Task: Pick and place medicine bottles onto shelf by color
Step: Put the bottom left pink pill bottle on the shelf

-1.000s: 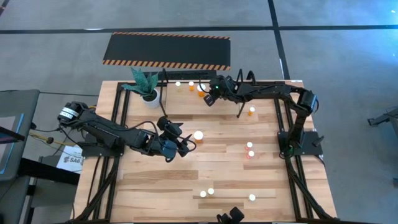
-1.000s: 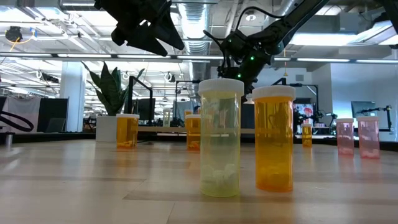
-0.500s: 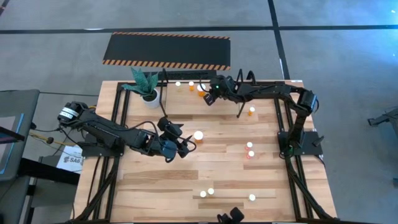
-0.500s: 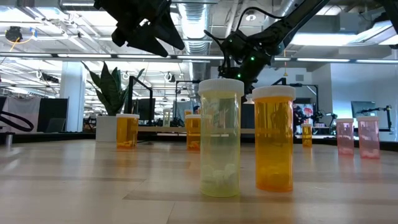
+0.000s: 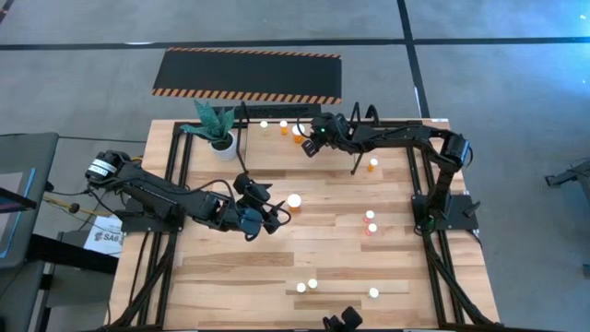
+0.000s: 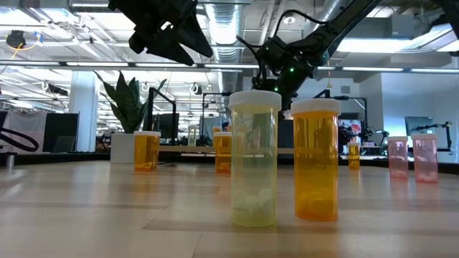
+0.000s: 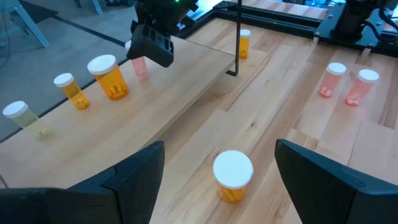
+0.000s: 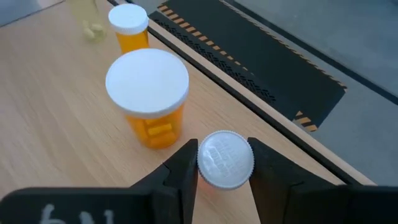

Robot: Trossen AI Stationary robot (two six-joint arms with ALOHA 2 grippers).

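My right gripper is over the wooden shelf, shut on a red-pink bottle with a white cap. Beside it on the shelf stand a large orange bottle, a small orange bottle and a yellow one. My left gripper is open above the table's middle. An orange bottle stands on the table between and just ahead of its fingers, untouched. My right gripper pinches the red-pink bottle's white cap between its two fingers, one on each side of the cap. The fingers come from above, slanting down. The bottle hangs upright below them at the shelf board; whether its base rests on the board I cannot tell.
Two pink bottles and an orange one stand at the table's right. Three more bottles stand near the front edge, among them a yellow and an orange one. A potted plant stands at the far left, a hazard-striped mat beyond the table.
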